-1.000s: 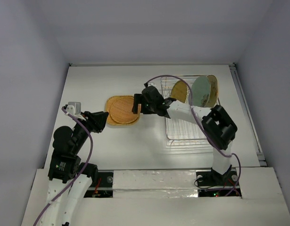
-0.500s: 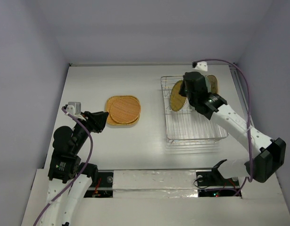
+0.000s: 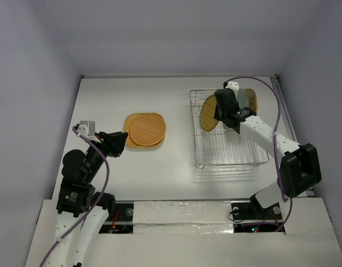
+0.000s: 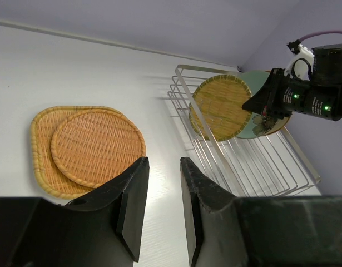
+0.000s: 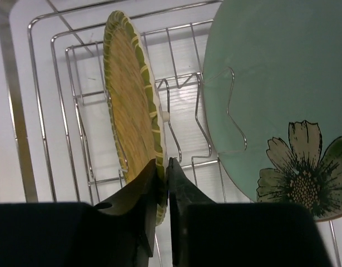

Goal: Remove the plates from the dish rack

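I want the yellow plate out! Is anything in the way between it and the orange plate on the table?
Only the low wire side of the dish rack. The right gripper pinches the rim of the yellow plate, so it would likely need lifting over that side; past it the table looks bare to the orange plate.

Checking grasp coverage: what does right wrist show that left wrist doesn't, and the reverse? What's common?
Right wrist only: the right gripper shut on the lower rim of the yellow ribbed plate, seen up close.
Left wrist only: the orange woven plate lying flat on the table, the left gripper open and empty, and the right arm seen from outside.
Both: the yellow ribbed plate standing on edge in the dish rack, with the pale green plate just behind it.
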Motion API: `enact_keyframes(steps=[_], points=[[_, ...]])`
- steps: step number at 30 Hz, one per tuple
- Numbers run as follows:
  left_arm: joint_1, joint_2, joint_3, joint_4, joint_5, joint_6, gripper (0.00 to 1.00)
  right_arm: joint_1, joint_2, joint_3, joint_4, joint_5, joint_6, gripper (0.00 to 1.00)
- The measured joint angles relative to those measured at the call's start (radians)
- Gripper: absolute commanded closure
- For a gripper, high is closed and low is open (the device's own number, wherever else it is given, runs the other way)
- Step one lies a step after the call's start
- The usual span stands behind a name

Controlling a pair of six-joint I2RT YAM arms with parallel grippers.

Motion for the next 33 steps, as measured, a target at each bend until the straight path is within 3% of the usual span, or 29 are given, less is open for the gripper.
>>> enact_keyframes(steps=[1,2,10,15,23,27,33], points=[[0.0,-0.001,0.0,0.001,0.0,0.0,0.73,0.0,0.001,0.002,0.003,0.0,0.003,0.98],[0.0,-0.002,0.0,0.001,0.0,0.0,0.73,0.0,0.0,0.006,0.006,-0.001,-0.004,1.0],[0.0,-0.004,-0.006,0.0,0.0,0.0,0.73,0.0,-0.058,0.044,-0.037,0.008,-0.058,1.0],[0.004,-0.005,-0.006,0.0,0.0,0.0,0.73,-0.003,-0.176,0.136,-0.103,0.026,-0.093,1.0],[0.013,-0.005,-0.006,0.0,0.0,0.0,0.72,0.043,-0.351,0.186,-0.04,-0.068,-0.064,1.0],[0.015,-0.005,-0.006,0.0,0.0,-0.001,0.71,0.128,-0.294,0.164,0.058,-0.168,-0.001,1.0],[0.019,-0.005,-0.006,0.0,-0.001,-0.003,0.71,0.278,-0.02,0.167,0.212,-0.291,0.117,1.0]])
